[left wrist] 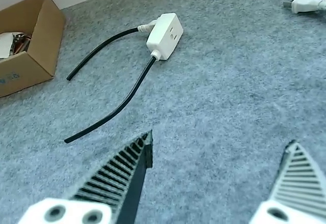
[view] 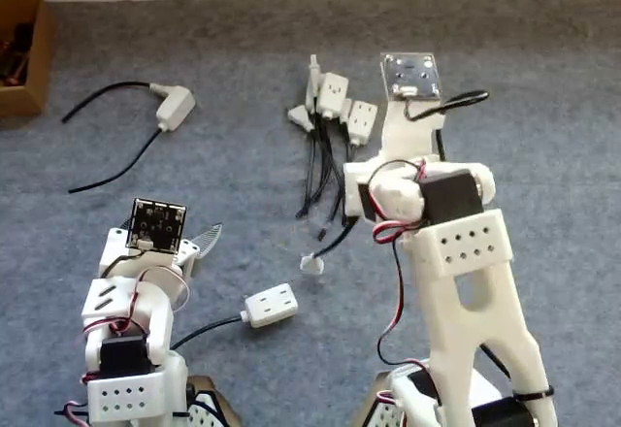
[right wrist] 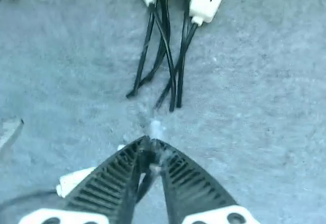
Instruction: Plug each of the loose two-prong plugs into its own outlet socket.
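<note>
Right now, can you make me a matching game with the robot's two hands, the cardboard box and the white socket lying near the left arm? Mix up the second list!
Things
1. left hand
2. right hand
3. cardboard box
4. white socket

Clues
A. pinched shut on a black cord
B. lying loose, nothing plugged into it
C. wide open, holding nothing
D. brown, off at the far left

Pairs: 1-C, 2-A, 3-D, 4-B
</note>
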Robot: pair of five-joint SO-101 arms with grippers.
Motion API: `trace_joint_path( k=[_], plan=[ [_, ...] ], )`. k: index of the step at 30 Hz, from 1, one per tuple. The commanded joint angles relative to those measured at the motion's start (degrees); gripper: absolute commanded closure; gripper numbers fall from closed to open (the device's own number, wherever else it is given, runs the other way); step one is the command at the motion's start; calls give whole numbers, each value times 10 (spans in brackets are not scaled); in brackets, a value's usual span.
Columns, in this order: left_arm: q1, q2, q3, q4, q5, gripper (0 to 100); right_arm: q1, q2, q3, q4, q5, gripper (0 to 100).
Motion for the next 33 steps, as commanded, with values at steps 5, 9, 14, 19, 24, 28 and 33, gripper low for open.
trace_joint_path(
  k=[5,9,14,19,24,28,33],
  plan=[
    [6,-5,0,-11,4,632,-15,-20,109,-57,56,988],
    [6,-5,0,-9,4,632,8,-20,145,-83,90,988],
    [7,-5,0,-11,4,632,-62,-3,189,-82,112,947],
    [7,-5,0,-10,4,632,-141,44,285,-177,120,876],
    [7,-5,0,-9,4,632,-155,71,334,-248,143,876],
    [7,-5,0,-10,4,632,-155,80,366,-284,143,876],
    [7,-5,0,-11,4,632,-156,84,412,-317,144,876]
  ],
)
